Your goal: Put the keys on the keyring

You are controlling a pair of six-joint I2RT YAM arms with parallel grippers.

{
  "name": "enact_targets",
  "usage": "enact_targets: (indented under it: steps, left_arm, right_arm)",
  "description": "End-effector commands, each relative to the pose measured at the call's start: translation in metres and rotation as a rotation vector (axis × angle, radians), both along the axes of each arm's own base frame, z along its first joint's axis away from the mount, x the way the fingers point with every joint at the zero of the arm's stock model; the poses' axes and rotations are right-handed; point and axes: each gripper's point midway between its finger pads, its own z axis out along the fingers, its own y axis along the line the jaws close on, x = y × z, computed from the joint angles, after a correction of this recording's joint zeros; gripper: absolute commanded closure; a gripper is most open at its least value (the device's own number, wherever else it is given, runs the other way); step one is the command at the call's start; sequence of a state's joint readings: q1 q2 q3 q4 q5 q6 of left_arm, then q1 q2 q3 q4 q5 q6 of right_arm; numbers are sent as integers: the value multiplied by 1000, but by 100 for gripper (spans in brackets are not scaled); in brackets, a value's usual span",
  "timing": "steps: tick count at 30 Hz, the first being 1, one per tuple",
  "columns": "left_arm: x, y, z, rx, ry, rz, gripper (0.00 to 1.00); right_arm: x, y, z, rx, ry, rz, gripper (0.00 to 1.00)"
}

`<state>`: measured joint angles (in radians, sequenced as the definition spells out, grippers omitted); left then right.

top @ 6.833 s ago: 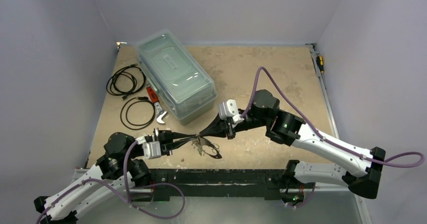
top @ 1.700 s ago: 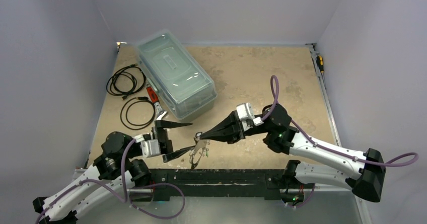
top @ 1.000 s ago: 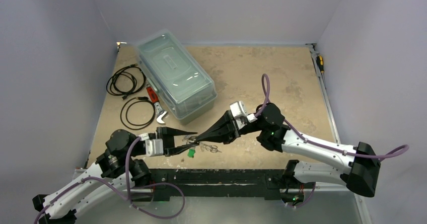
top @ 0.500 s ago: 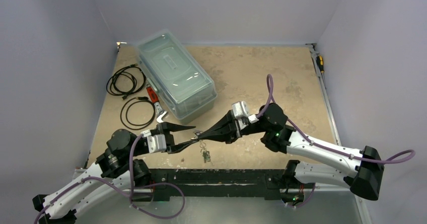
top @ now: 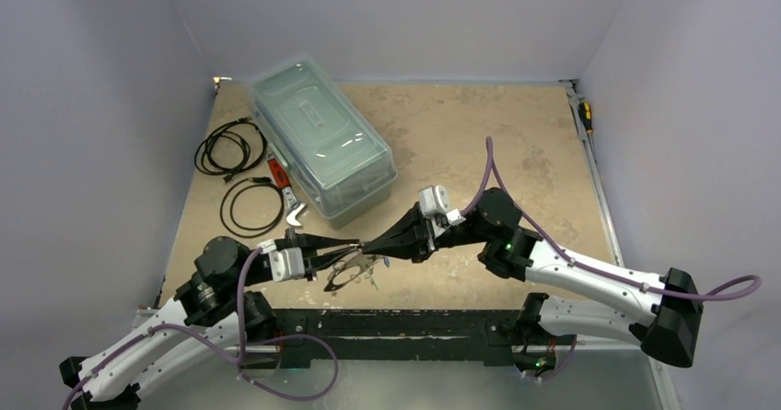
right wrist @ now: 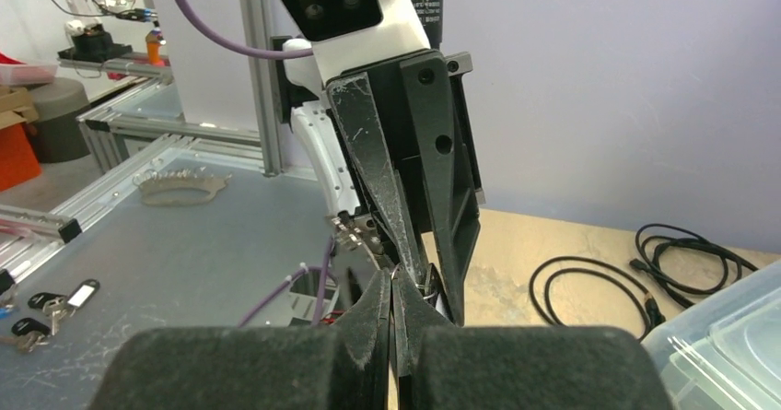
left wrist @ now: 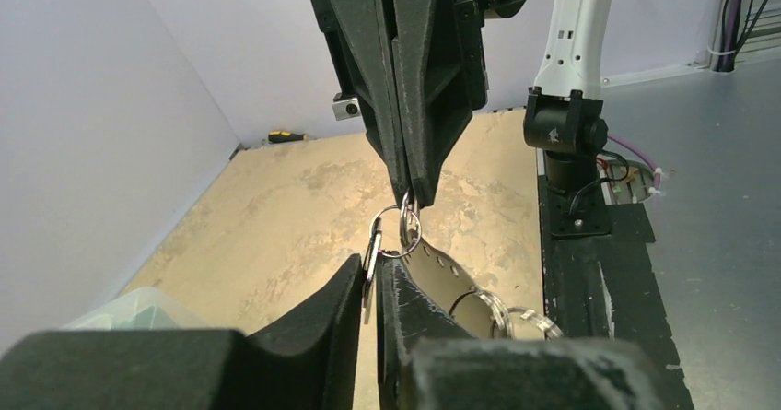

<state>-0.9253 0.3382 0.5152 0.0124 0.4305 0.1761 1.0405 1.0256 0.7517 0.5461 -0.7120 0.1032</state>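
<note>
Threading step in hand; keyring (left wrist: pixel 442 279) hung between the arms, over the counter (top: pixel 460 134) near its front edge; left gripper (left wrist: pixel 371 267) closing on a metal piece at its edge; right gripper (left wrist: pixel 410 198) pinched a ring (left wrist: pixel 402 237); next, I judged, a key needed feeding on; some clearly visible.

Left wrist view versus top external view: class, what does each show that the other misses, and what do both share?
Only the left wrist view shows the small metal ring pinched in the right hand's tips and the holes in the keyring's band. Only the top external view shows black cables. Both show the left hand meeting the right tip to tip above the table.
</note>
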Motion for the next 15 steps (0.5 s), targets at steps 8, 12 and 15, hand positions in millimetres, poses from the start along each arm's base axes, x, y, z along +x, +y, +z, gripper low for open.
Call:
enact_targets:
  steps: [8, 12, 15]
  left_arm:
    - [-2, 4, 22, -47, -42, 8, 100]
    - [3, 7, 24, -57, -40, 39, 100]
    - [5, 10, 27, -68, -43, 56, 100]
  right_arm:
    - [3, -5, 35, 84, -53, -42, 100]
    - [8, -3, 30, 74, -39, -63, 100]
    - [11, -3, 23, 63, -17, -83, 100]
